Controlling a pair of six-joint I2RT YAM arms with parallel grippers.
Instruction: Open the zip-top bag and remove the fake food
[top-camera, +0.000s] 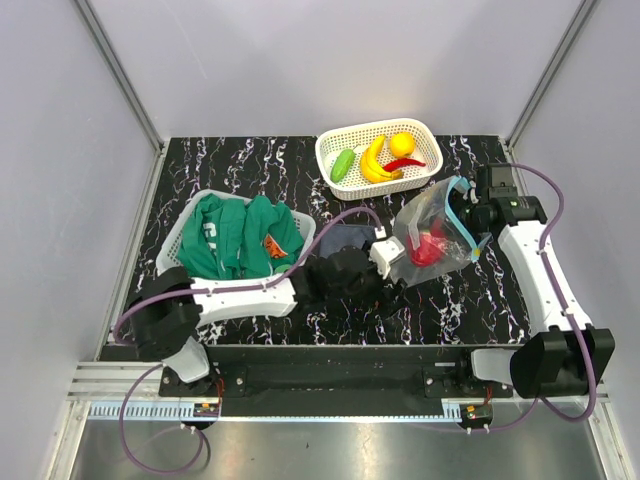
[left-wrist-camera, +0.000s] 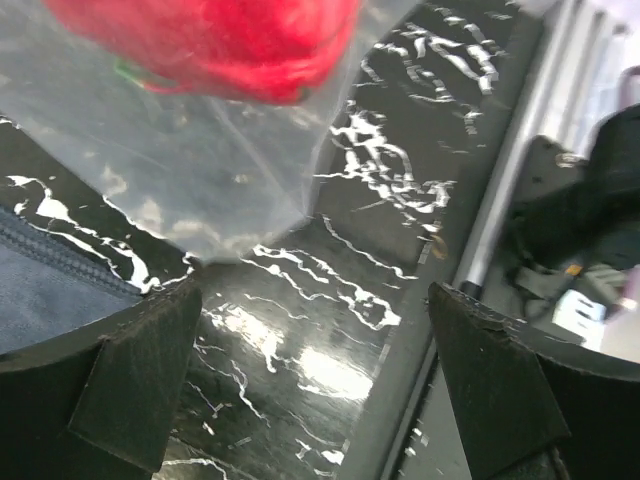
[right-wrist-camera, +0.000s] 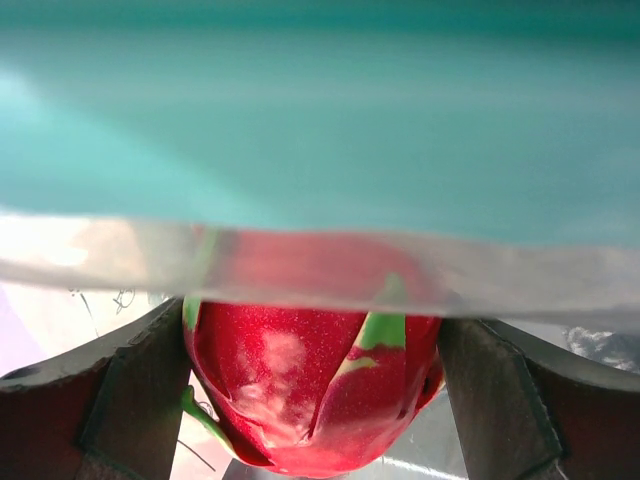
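Step in hand: extraction of the last piece. 4 glossy toy pieces (top-camera: 375, 160) lie in the white mesh basket (top-camera: 330, 150) at the far edge of the black marbled desk (top-camera: 450, 300), and 1 red-pink round fruit (top-camera: 428, 250) sits inside the clear crinkly zip-top bag (top-camera: 420, 220) near the right edge. The right claw (right-wrist-camera: 312, 320) is spread wide at the teal-stripped mouth, straddling the fruit, with contact unconfirmed; the left claw (left-wrist-camera: 312, 290) is spread wide at the bag's near corner and grips nothing. The next move probably calls for closing the right claw on the fruit and drawing it out past the strip, with the left claw pinching the corner as an anchor.

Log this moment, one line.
left gripper open beside clear plastic zip-top bag | right gripper astride red-pink round fruit inside | white basket: four toys
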